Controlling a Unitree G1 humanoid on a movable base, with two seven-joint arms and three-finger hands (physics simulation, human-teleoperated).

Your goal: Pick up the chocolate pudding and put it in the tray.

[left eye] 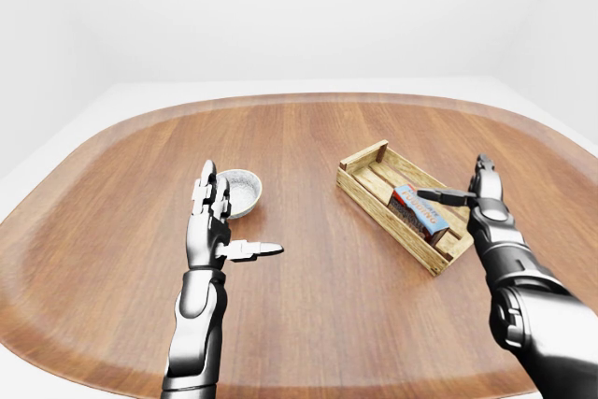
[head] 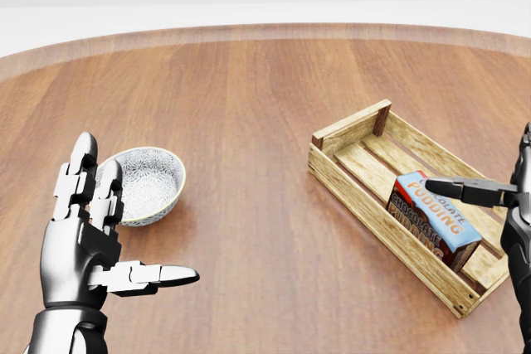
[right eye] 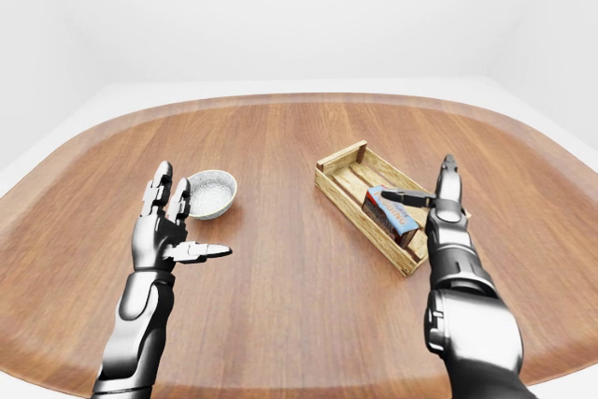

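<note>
The chocolate pudding (head: pixel 436 215), a blue and brown box, lies inside the wooden tray (head: pixel 355 127), leaning against the tray's lower-left wall. Nothing touches the box. My right hand (head: pixel 491 165) hovers open at the right edge of the head view, just above and right of the box. Its thumb (head: pixel 465 188) points left over the tray and its fingers stand upright. My left hand (head: pixel 137 223) is raised open at the lower left, far from the tray, with nothing in it.
A small patterned bowl (head: pixel 151 180) sits on the table just behind my left hand. The wooden table (left eye: pixel 308 128) is a large oval, and its rim curves across the top of the head view.
</note>
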